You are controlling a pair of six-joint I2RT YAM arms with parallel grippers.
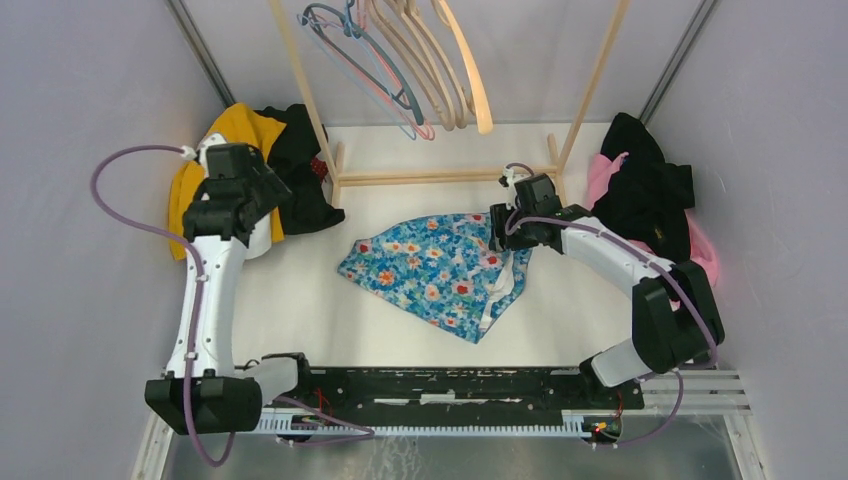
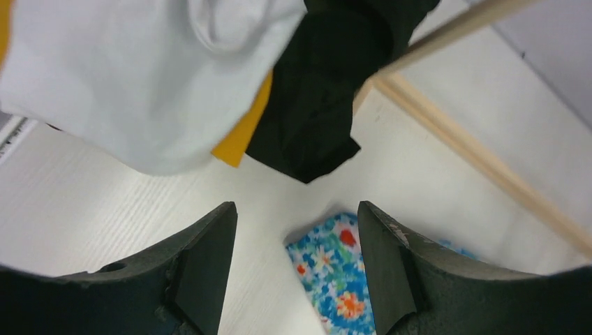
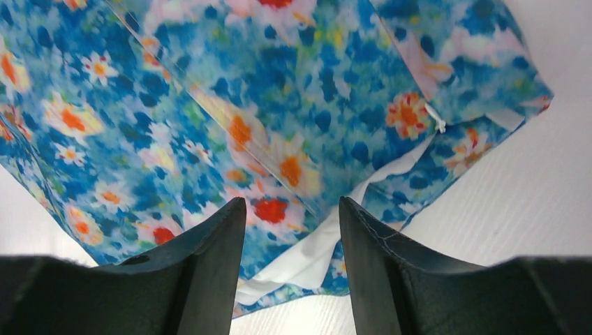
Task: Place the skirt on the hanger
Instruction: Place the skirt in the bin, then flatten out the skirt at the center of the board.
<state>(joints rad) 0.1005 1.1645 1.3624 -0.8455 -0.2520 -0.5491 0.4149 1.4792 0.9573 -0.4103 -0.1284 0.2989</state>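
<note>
right gripper point(image 3: 292, 209): parted about halfway, low over the skirt point(image 3: 279, 105), with nothing pinched between the fingers as far as can be seen.
left gripper point(image 2: 297, 213): wide apart and empty, hovering above bare table point(image 2: 84, 202) beside the left heap, with a corner of the skirt in view just beyond the fingertips.
skirt position: flat and rumpled mid-table, in front of the rack point(image 1: 445, 177), touching neither heap, not yet on any hanger.
step in hand: probably a first pinch at the right end of the skirt, near the white edge point(image 3: 391, 171).
how to do it well: aim for the white edge rather than the printed middle, as likely the waistband and the part meant for the hanger; press both fingers down to the table before shutting; lift slowly to let the cloth unfold and hang; bring the left gripper across to the far end of the same edge to spread it.
hangers point(image 1: 420, 70): bunched on the rail at the top of the rack, well above and behind the skirt, none taken down.
in the way: base bar and slanted posts of the rack, just behind the skirt and close to the right gripper; worth keeping the wrist clear on the lift.
left side: yellow and black heap point(image 1: 290, 160) and a white garment point(image 2: 139, 77), right by the left gripper; some risk of a snag on the way across.
right side: black and pink heap point(image 1: 650, 190), apart from the skirt, beside the right arm; little hindrance.
</note>
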